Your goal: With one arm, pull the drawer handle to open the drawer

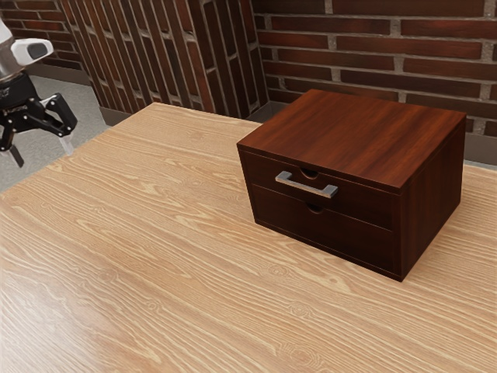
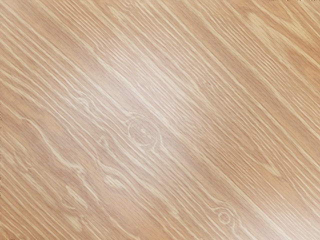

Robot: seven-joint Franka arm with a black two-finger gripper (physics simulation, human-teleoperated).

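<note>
Mahogany cabinet (image 1: pixel 365 140) on the table (image 1: pixel 155 272), 2 drawers shut.
Gripper (image 1: pixel 39 149) hangs well apart from the upper drawer's handle (image 1: pixel 306 185), fingers spread.

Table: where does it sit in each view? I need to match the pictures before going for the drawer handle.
Exterior view: the table spans the lower picture; the open gripper hangs over its left end and the drawer cabinet stands toward its right.
Wrist view: the table lies under the hand, its grain running diagonally.
Shared landmark: its pale, knotted wood grain.
</note>
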